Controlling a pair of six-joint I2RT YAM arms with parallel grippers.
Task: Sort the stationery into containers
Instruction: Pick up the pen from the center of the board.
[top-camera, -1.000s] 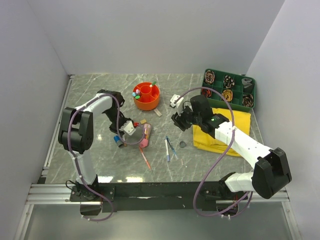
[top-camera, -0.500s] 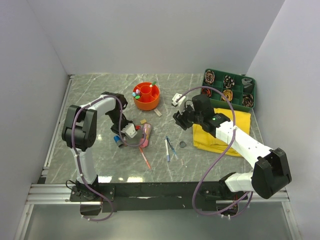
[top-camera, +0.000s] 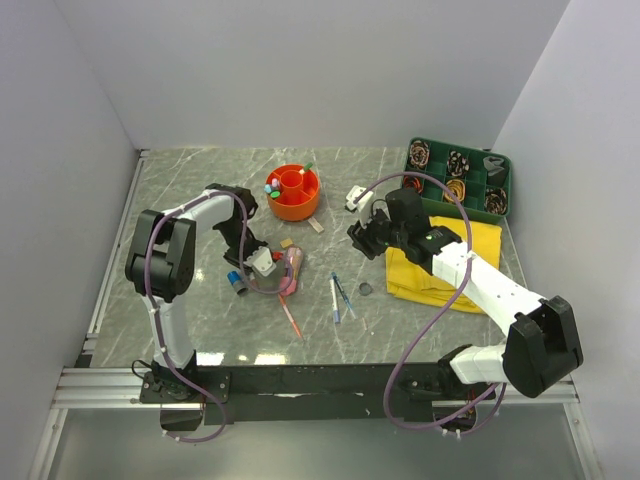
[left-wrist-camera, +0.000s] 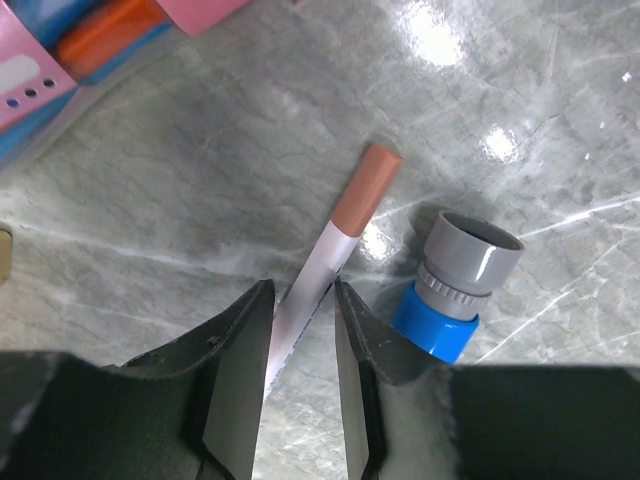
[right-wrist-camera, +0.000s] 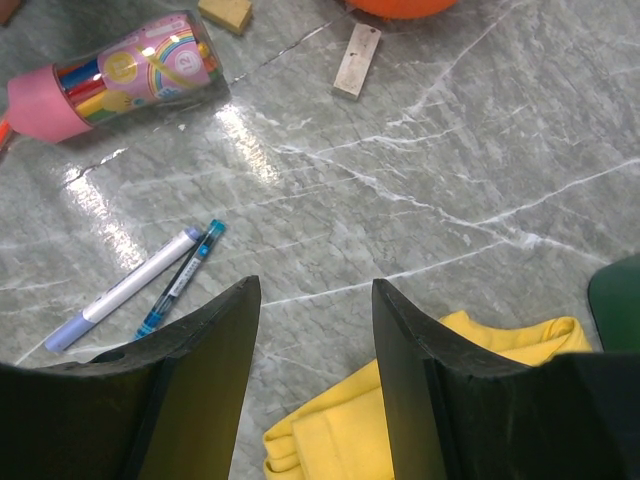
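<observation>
Shows left hand (left-wrist-camera: 303, 295) low on the table (left-wrist-camera: 150, 200), jaws narrowly parted astride a white, orange-capped pen (left-wrist-camera: 350, 205) lying just beside a blue cap (left-wrist-camera: 445, 290) (pen touched or not, cannot tell), and right hand (right-wrist-camera: 315, 300) half open, holding nothing, above the table near a yellow cloth (right-wrist-camera: 400, 420).

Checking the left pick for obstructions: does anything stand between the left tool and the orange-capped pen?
Nothing visible does. The left tool straddles the pen; the blue cap lies off to one side, outside the jaws.
</observation>
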